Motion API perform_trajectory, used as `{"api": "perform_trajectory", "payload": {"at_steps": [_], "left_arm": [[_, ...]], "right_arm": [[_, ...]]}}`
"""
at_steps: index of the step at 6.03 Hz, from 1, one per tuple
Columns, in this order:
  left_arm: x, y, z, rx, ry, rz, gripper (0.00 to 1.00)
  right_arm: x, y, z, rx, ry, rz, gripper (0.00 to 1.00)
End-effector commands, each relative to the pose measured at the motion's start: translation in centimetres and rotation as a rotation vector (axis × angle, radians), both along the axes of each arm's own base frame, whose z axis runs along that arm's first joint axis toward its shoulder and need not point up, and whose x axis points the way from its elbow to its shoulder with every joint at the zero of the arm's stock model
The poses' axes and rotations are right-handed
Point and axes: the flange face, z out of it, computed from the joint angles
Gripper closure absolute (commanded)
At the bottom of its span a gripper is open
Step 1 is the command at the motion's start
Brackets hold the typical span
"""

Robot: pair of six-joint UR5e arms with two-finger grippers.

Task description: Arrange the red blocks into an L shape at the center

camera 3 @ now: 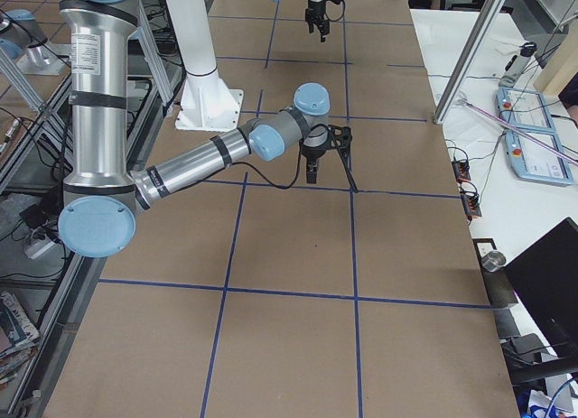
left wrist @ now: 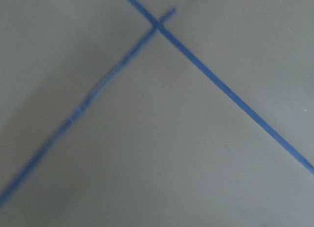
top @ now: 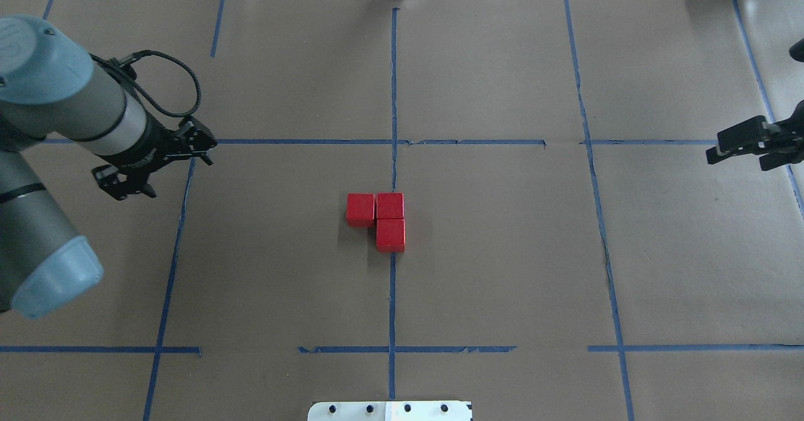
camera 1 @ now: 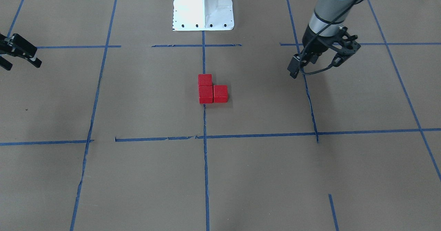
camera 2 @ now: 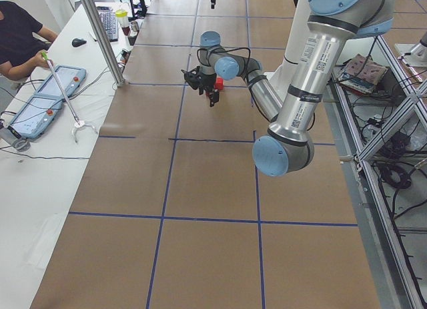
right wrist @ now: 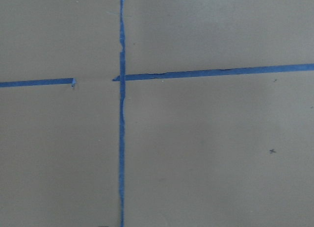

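Across the front view's center (camera 1: 255, 96), the red blocks (camera 1: 212, 89) are sitting touching in an L; the left gripper (camera 1: 320, 59), two o'clock of them, is hanging spread, empty. Overhead, the right gripper (top: 744, 152), three o'clock, is gaping emptily; seemingly the task is wrapping up, needing only parking.

The red blocks (top: 390, 206) sit touching one another on the blue tape line (top: 392, 295) at the center (top: 490, 245) — the only obstruction in the middle grid; bare brown paper (top: 282, 63) lies all round them, so a gripper could pass on every side and come down from above; the left gripper (top: 164, 171), jaws spread, hangs well apart from them over a tape crossing on its own side; the right gripper (camera 1: 21, 64), jaws likewise spread, hangs on the opposite side of the table; the white robot base (camera 1: 203, 13) stands beyond the blocks on the robot's side — a stretch of bare paper lies between.
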Motion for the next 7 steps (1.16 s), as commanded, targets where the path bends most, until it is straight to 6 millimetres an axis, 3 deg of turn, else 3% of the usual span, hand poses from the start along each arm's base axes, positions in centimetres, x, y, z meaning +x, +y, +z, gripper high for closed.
{"api": "perform_trajectory", "payload": {"at_steps": [1,3,4,5,7], "left_arm": [[-13.4,-1.4,8.8,0.143,0.005,0.219,0.00],[-25.8,-0.3,18.4,0.313,-0.012,0.398,0.00],[-31.2,-1.0,24.0,0.363,-0.027,0.458,0.00],[-36.2,-1.2,29.2,0.404,0.023,0.474,0.00],[-36.6,-1.2,28.8,0.431,0.011,0.493,0.00]], "right_arm": [[6.4,0.5,7.4,0.067,0.046,-0.051,0.00],[11.4,2.0,13.2,0.137,0.087,-0.103,0.00],[13.7,2.7,14.9,0.127,0.083,-0.116,0.00],[14.6,3.1,15.8,0.122,0.088,-0.175,0.00],[15.0,3.1,15.1,0.082,0.089,-0.156,0.00]]}}
